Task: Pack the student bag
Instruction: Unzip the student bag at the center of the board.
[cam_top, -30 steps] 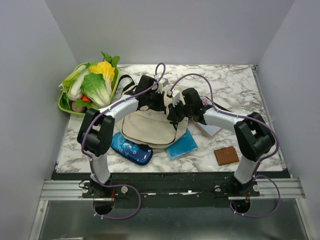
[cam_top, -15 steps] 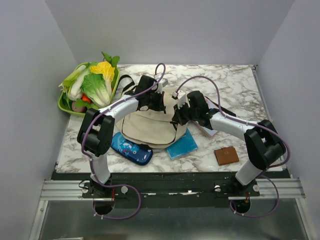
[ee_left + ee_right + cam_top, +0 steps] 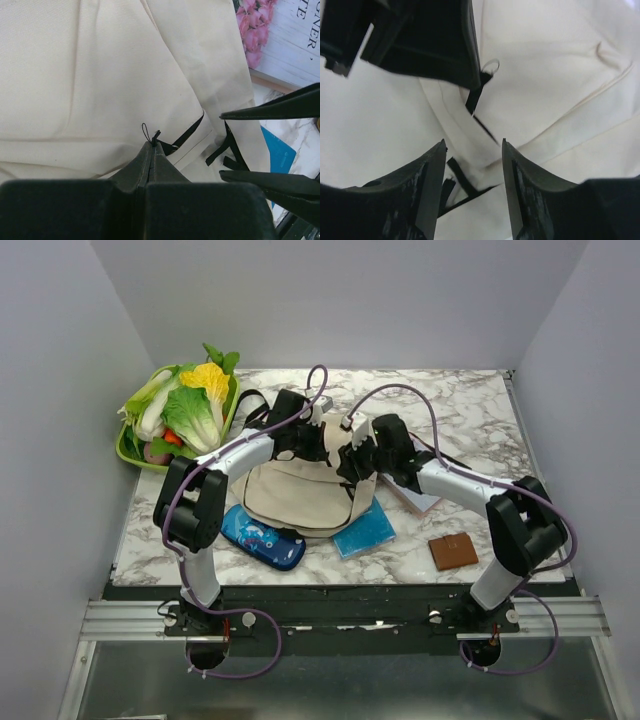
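The bag (image 3: 295, 498) lies mid-desk (image 3: 470, 410) — soft, floppy cloth, so we'd take it by the zipper tab (image 3: 186, 135) — our left gripper (image 3: 151, 144) clenched on that, the right gripper (image 3: 473, 144) released just beside.

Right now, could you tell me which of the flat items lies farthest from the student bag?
The brown square, alone on the marble at front right; the blue pencil case, teal pad and flowered book all lie beside the student bag.
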You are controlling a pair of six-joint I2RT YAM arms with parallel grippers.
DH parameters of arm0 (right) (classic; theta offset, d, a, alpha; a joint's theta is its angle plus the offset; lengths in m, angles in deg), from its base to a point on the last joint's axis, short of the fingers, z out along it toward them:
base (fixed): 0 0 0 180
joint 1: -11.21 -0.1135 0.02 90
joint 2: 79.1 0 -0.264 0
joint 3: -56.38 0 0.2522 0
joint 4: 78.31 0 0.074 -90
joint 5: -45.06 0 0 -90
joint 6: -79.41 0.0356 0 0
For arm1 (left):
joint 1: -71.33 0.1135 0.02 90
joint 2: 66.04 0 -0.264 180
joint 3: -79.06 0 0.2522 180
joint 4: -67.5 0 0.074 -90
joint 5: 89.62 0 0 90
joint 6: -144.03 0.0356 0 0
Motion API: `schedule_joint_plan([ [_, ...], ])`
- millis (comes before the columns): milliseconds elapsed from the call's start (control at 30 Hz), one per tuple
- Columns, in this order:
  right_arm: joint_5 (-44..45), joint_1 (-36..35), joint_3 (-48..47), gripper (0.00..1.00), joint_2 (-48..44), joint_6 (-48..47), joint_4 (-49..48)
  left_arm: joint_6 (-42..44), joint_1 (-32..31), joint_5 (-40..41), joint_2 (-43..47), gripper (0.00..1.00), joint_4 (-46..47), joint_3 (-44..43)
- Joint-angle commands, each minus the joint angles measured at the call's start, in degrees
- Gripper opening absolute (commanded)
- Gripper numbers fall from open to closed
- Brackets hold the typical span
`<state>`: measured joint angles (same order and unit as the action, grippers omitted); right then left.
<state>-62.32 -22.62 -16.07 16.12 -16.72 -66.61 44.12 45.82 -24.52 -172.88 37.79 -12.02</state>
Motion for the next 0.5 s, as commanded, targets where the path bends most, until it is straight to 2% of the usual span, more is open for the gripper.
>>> schedule_joint_plan([
  [0, -1.6, -0.4, -4.7, 0.64, 2.8, -3.9, -0.7, -0.3, -0.1, -3.0, 1.3, 0.00, -0.2, 0.3],
  [67, -4.6, -0.4, -5.9, 0.75, 3.9, -4.5, 0.3, -0.1, -0.1, -2.9, 1.3, 0.00, -0.4, 0.4],
  [200, -7.5, -0.3, -6.5, 0.83, 6.0, -5.6, 3.6, 0.2, -0.1, -2.7, 1.4, 0.00, -0.4, 0.8],
  [333, -7.8, -0.3, -6.5, 0.83, 7.6, -6.0, 4.3, 0.2, -0.1, -2.3, 1.6, 0.00, -0.2, 0.9],
  [467, -8.9, -0.3, -8.2, 0.76, 9.3, -6.5, 5.9, -0.2, -0.1, -2.3, 1.5, 0.00, 0.1, 0.9],
])
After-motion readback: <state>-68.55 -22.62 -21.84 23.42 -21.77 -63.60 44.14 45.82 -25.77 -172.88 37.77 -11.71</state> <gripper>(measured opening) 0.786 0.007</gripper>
